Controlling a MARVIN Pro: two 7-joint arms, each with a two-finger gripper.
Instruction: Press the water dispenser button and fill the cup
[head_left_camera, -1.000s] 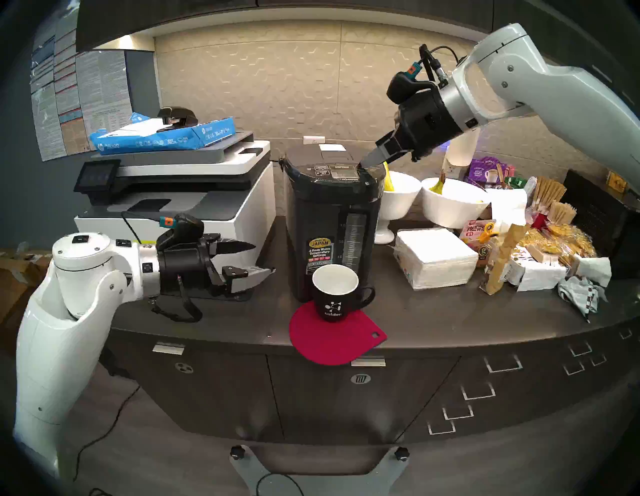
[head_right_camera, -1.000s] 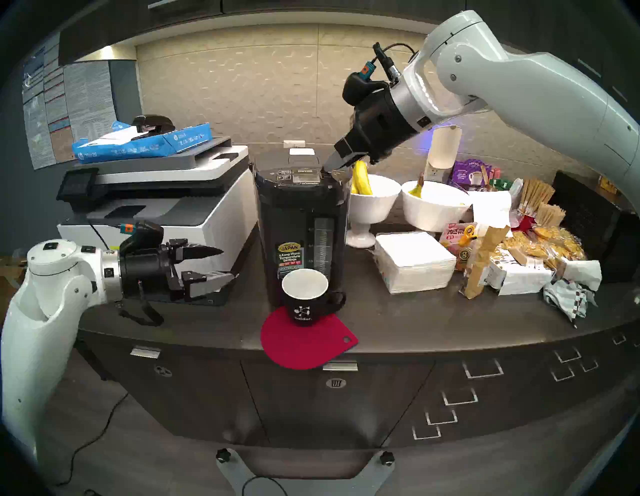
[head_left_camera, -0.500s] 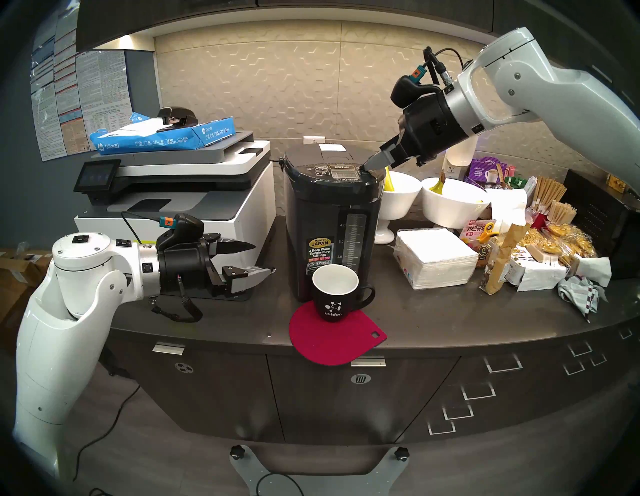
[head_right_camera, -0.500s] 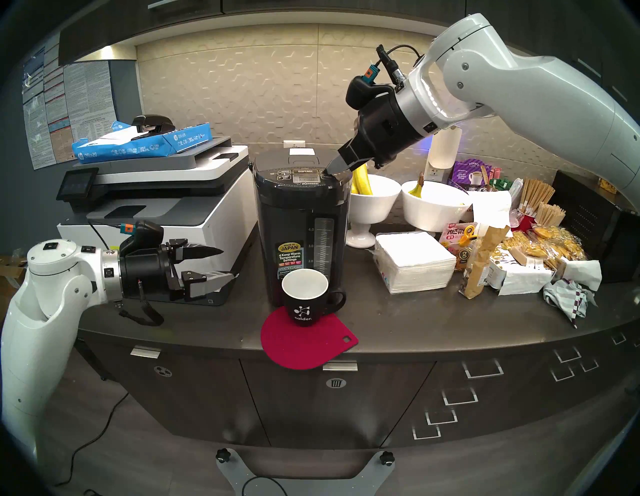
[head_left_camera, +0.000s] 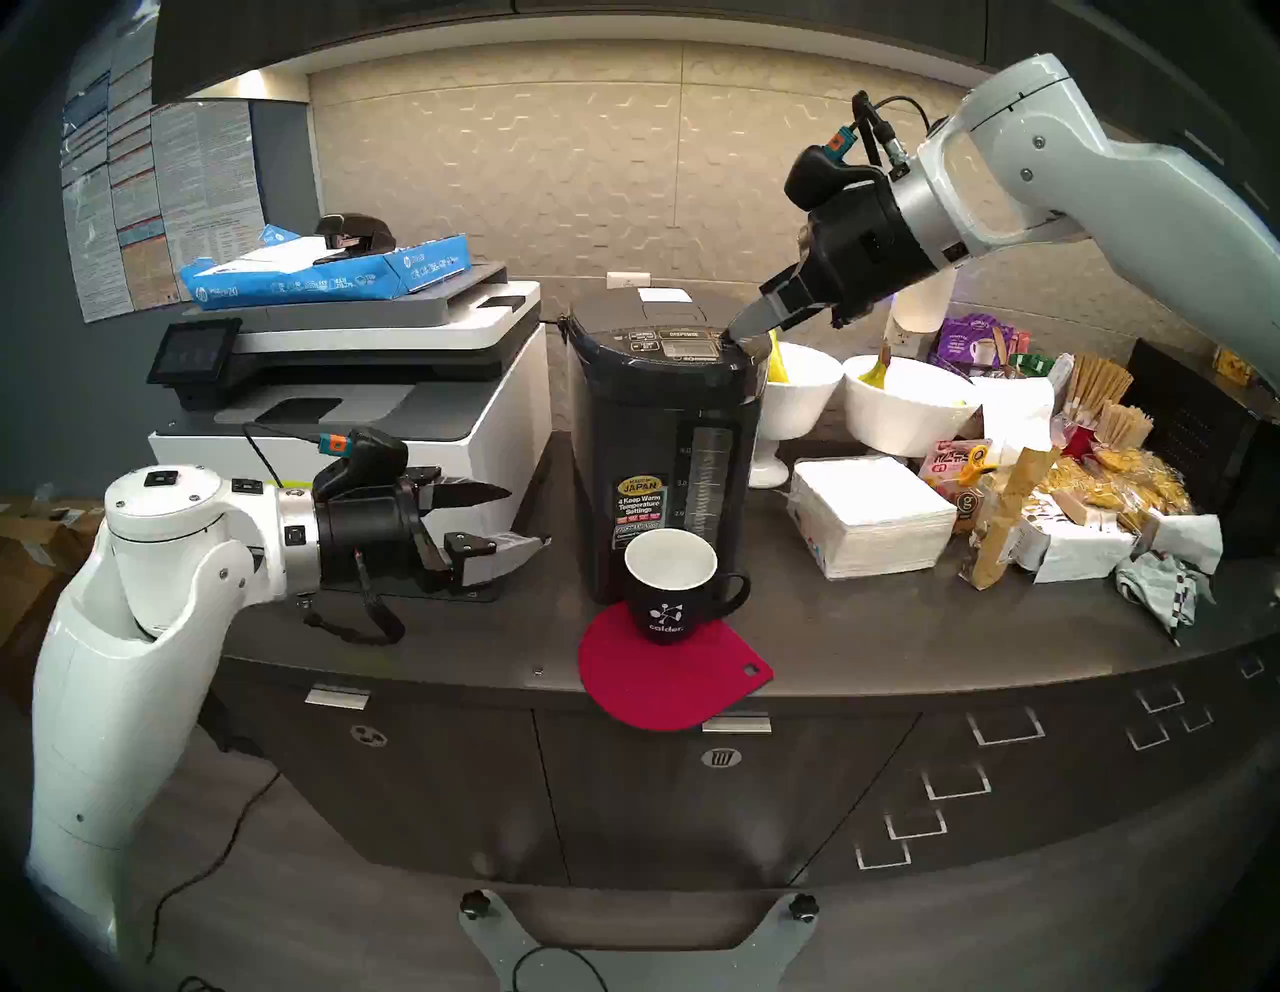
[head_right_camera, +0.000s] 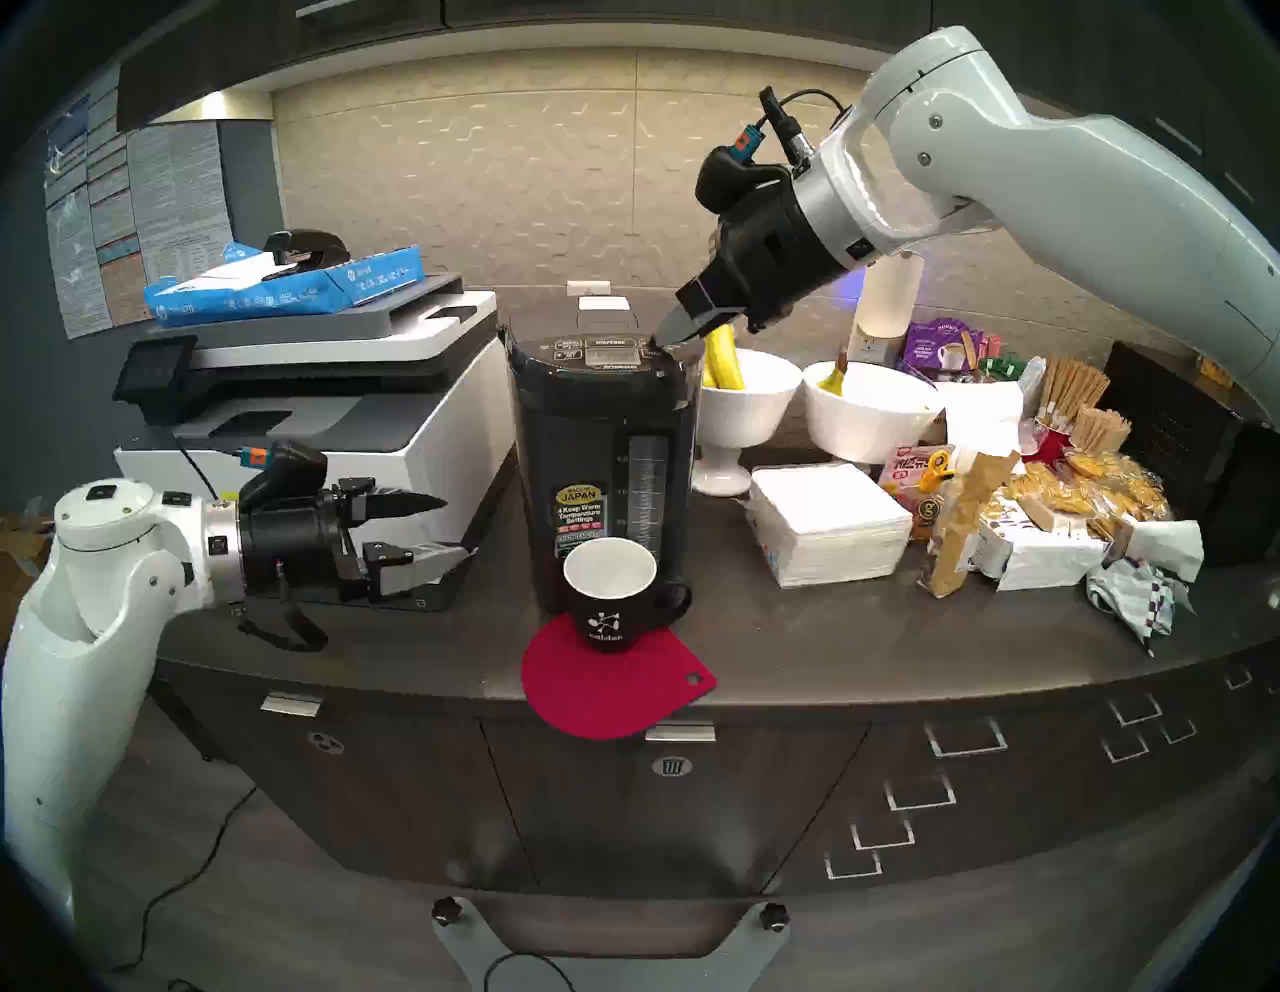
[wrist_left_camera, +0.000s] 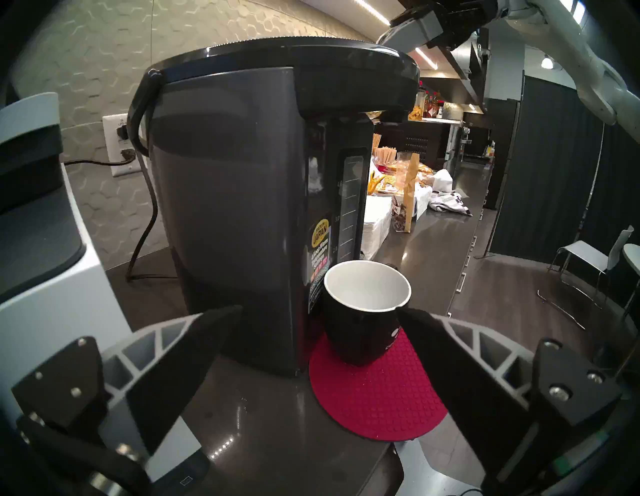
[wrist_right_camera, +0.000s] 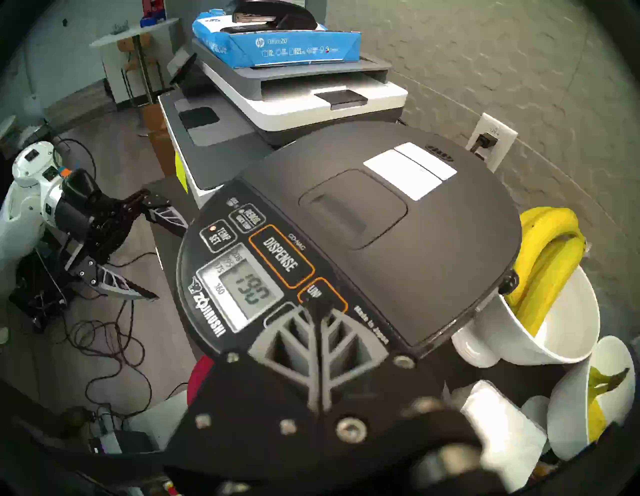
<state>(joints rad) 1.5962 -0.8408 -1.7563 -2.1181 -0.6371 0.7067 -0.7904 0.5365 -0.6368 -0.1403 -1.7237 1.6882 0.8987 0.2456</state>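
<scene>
In the head views, the cup (head_left_camera: 670, 585) is stood on a red mat (head_left_camera: 675, 675) at the tabletop (head_left_camera: 900, 623) edge, touching the front of the water dispenser (head_left_camera: 665, 443), presumably so the stream can be caught. The right hand (head_left_camera: 729, 334), fingers pressed together on nothing, is tipped down onto the right end of the control panel. The left hand (head_left_camera: 516, 516) is held wide open and empty, beside the printer (head_left_camera: 360, 388), apart from the cup.

In the left wrist view, the cup's white interior looks dry, so filling is judged not begun.

In the right wrist view, the closed tip (wrist_right_camera: 317, 304) is set on the smaller orange-outlined key, likely the unlock; the DISPENSE button (wrist_right_camera: 281, 255) lies just beyond, uncovered. A bowl of bananas (wrist_right_camera: 540, 304) crowds the dispenser's right side, though nothing blocks the button
</scene>
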